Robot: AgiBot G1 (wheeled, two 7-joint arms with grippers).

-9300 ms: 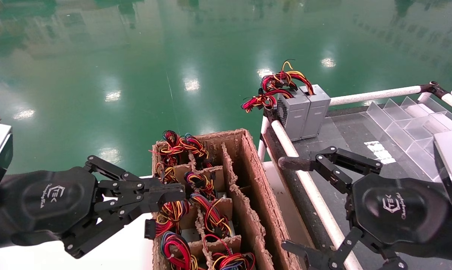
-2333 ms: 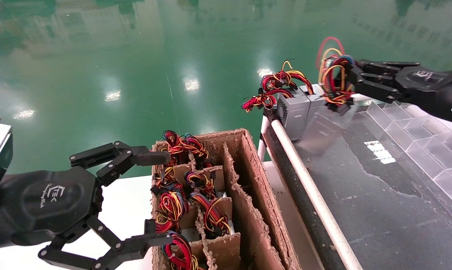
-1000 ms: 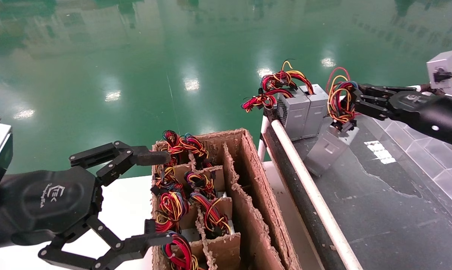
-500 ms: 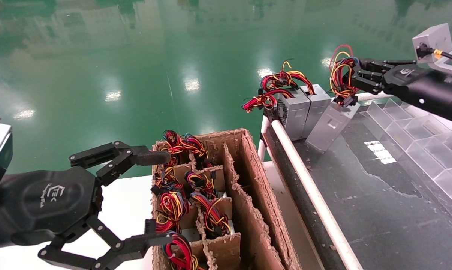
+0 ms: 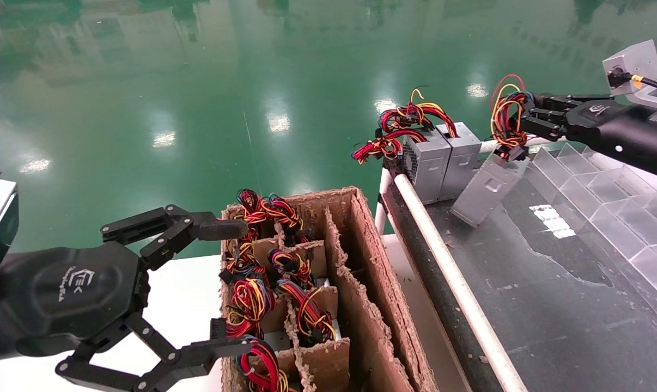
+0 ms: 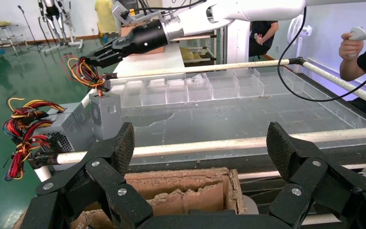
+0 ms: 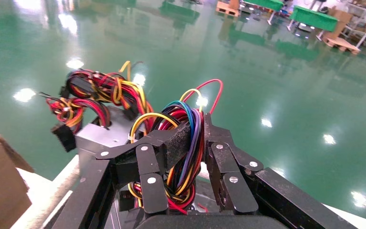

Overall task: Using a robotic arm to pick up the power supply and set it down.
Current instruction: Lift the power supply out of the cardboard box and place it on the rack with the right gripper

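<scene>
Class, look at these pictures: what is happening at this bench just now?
The right end effector is shut on the looped wire bundle of a grey power supply, holding the box tilted on the dark worktop beside two upright grey power supplies at the far corner. It is not yet set down flat. The left end effector hangs open over a cardboard box whose compartments hold more wired units.

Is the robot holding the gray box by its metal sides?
No, the right gripper pinches the looped wire bundle, and the power supply hangs tilted beneath it.
</scene>
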